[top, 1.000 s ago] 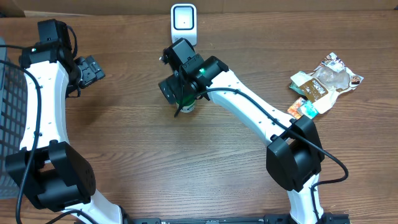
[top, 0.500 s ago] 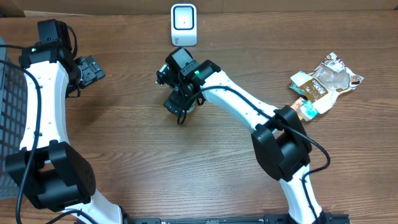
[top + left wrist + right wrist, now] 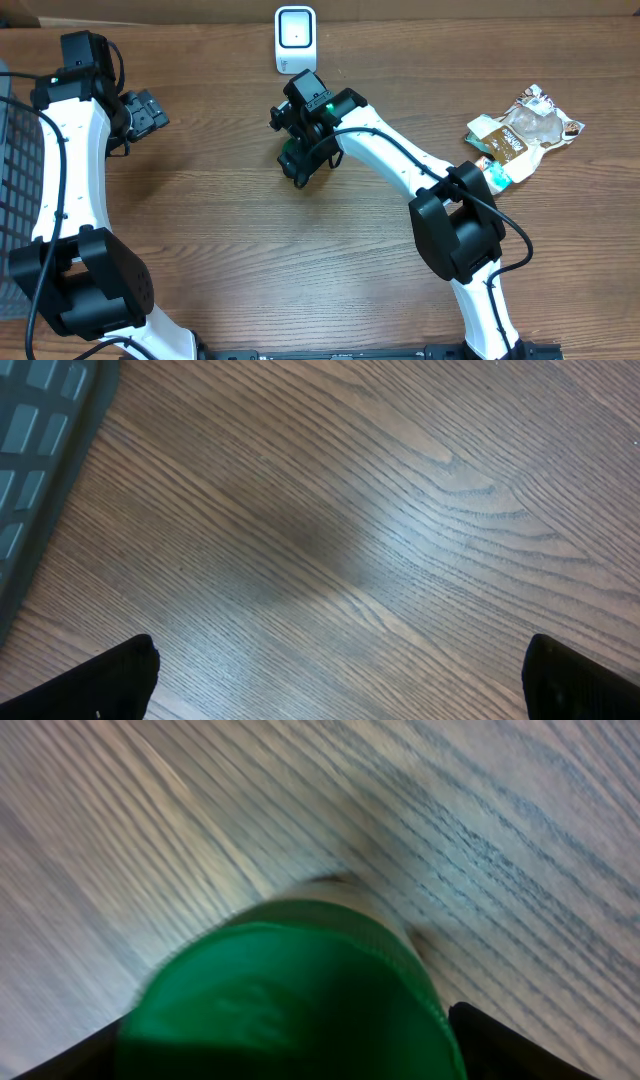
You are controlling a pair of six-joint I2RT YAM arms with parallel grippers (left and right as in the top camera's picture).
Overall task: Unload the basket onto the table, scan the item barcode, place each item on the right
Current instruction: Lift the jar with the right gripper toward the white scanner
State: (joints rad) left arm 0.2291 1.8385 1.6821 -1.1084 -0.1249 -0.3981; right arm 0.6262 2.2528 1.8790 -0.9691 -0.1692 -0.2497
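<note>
Right gripper [image 3: 300,163] hangs wide astride the green-capped bottle [image 3: 300,990], upright directly below (whether it grips, I cannot tell). Scanner [image 3: 295,40] stands just beyond, on the far side.

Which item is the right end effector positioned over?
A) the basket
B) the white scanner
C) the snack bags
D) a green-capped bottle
D: in the right wrist view the bottle, green cap up, fills the space between the fingers of the right end effector.
</note>
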